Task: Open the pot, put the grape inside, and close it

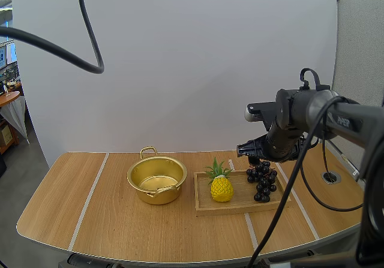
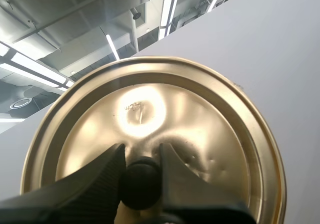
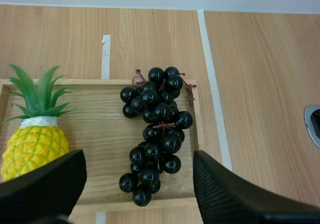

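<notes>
The right gripper (image 3: 137, 159) hangs with its two fingers spread wide, holding nothing, directly over the bunch of grapes (image 3: 157, 129); the bunch lies on the wooden tray (image 3: 95, 114) beside a toy pineapple (image 3: 32, 144), at the lower right of the high view; the left gripper (image 2: 141, 153) is clamped on the black knob (image 2: 141, 181) of the lid (image 2: 150, 114), held high at the top left edge of the high view; the pot (image 1: 157, 181) sits open and looks empty at lower centre on the table (image 1: 120, 232), left of the tray; I judge the opening done, the fruit not yet gripped, and loading and closing left to do.
</notes>
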